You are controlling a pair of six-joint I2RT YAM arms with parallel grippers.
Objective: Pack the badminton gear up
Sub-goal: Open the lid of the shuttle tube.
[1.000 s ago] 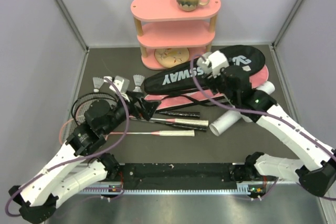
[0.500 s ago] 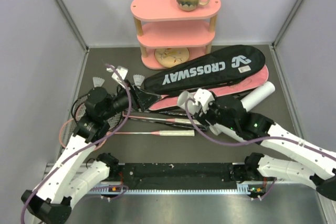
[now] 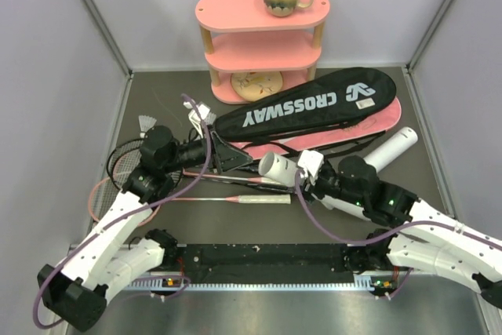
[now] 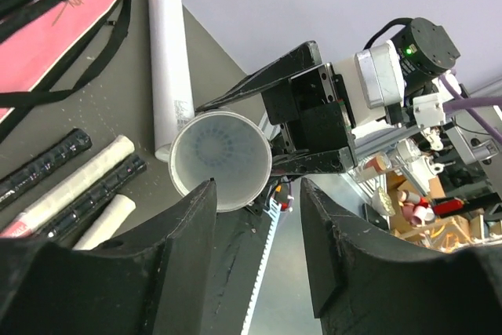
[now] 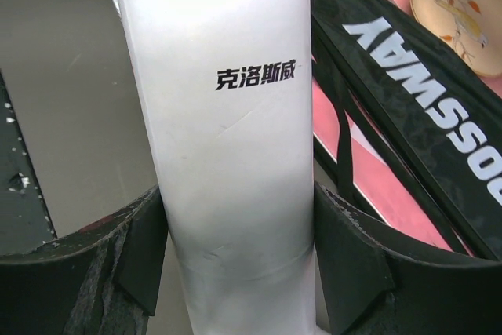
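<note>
My right gripper is clamped on a white tube, both pads flat against its sides, and carries it clear of the table. The tube's long axis runs left to right, open mouth turned left.

My left gripper sits just left of that mouth and faces it. Its jaws stand partly apart, with nothing that I can see between them. Through the gap I look almost straight down the bore, the mouth sitting a touch off centre. So tube and left jaws are nearly on one line, close but not touching.

Two shuttlecocks lie far left, behind my left arm, which I judge the nearer one to fetch them. A second tube lies on the right.
</note>
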